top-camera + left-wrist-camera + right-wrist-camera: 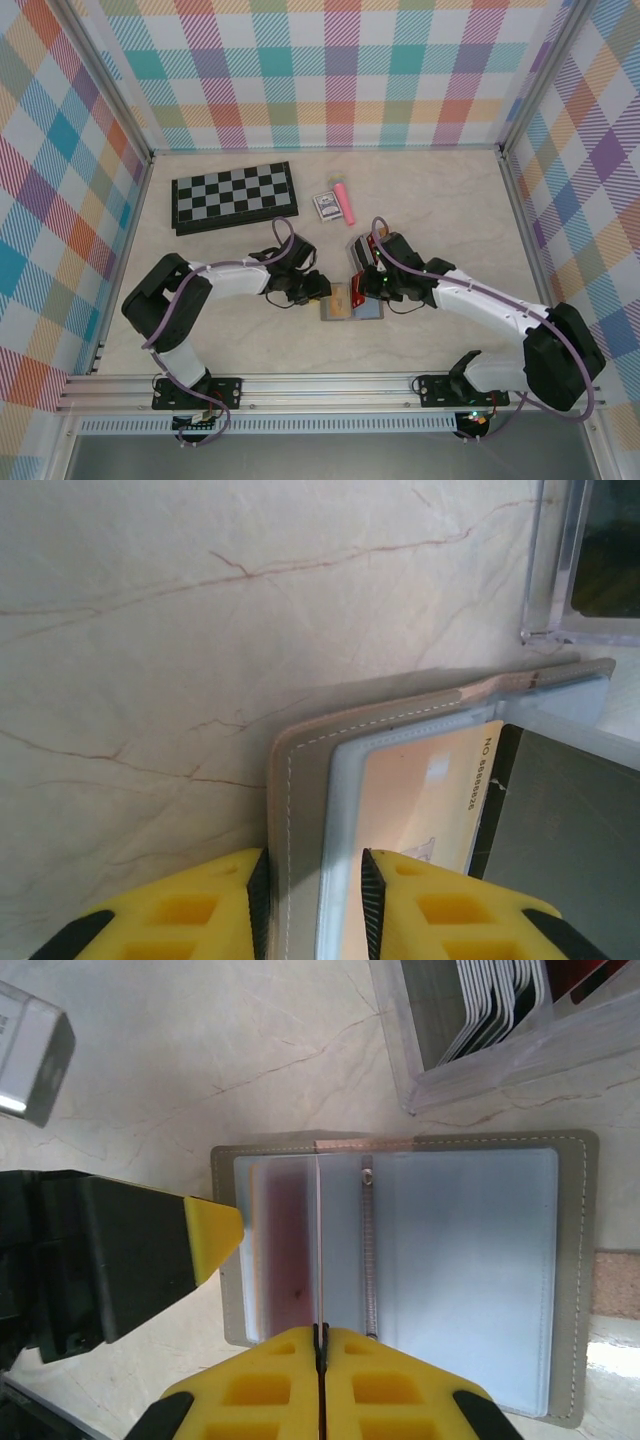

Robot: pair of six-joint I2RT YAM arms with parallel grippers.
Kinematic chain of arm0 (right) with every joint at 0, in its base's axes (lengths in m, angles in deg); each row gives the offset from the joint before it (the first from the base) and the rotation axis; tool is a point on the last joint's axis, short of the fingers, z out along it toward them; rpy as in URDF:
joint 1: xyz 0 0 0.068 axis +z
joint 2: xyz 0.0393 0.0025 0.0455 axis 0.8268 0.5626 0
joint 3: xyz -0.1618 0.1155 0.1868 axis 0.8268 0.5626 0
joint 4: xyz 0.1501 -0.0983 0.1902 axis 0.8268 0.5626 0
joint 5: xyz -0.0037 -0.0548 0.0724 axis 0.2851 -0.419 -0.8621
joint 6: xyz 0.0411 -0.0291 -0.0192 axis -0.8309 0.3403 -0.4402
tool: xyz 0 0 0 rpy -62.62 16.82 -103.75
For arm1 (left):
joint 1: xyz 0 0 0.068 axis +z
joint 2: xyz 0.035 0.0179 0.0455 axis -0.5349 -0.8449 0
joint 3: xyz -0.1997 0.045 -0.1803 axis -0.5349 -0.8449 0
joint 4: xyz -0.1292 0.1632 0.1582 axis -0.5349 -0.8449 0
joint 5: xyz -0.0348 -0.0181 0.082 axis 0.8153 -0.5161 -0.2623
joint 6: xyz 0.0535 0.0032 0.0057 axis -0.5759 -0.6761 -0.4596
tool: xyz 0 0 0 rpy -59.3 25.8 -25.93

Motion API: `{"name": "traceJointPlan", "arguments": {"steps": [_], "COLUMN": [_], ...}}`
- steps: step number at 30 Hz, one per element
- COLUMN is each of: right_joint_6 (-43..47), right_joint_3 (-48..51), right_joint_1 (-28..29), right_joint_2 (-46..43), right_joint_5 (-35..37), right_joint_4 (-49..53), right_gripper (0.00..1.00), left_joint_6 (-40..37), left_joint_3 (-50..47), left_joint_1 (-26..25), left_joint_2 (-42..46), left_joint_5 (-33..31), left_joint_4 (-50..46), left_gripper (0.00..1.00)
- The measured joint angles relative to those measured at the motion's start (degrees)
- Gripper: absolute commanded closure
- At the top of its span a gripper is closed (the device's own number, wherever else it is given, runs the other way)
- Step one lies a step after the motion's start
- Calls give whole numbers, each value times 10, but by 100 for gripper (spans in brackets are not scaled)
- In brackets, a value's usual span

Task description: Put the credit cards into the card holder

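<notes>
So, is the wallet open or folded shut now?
Open. In the right wrist view the wallet lies spread flat on the table, both inner halves with clear sleeves facing up.

Table (pixel 450 210): pale, marble-veined top.
Card holder (pixel 460 1270): lies open and flat on the table.
Clear card rack (pixel 420 1085): just behind the card holder.
Card box (pixel 325 206): farther behind the card holder.
Pink stick (pixel 345 203): behind the card holder, beside the box.
Chessboard (pixel 234 197): well behind and left of the card holder.
</notes>
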Motion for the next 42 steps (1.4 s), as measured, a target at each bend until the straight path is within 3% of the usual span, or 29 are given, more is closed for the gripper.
{"name": "traceJointPlan", "arguments": {"steps": [9,15,21,25,31,42], "right_joint_6": [0,-4,1,4,-11,-20], "right_joint_3": [0,-11,-8,13,69,105], "right_joint_1": [0,0,-12,-18,-16,-16], "right_joint_2": [6,1,-87,-116,-42,18], "right_joint_5": [-3,57,117,80,-2,-38], "right_joint_4": [0,46,87,34,-78,-176], "right_gripper": [92,93,92,93,94,94], "left_joint_6": [10,11,11,11,10,11], "left_joint_3": [-17,-18,-19,-19,-19,-17], "left_joint_1": [0,0,0,0,0,0], "left_joint_2": [63,83,82,67,31,14], "left_joint_5": [-39,-54,-57,-48,-23,-12], "left_joint_4": [0,0,-1,2,5,6], "left_gripper": [49,46,48,48,51,57]}}
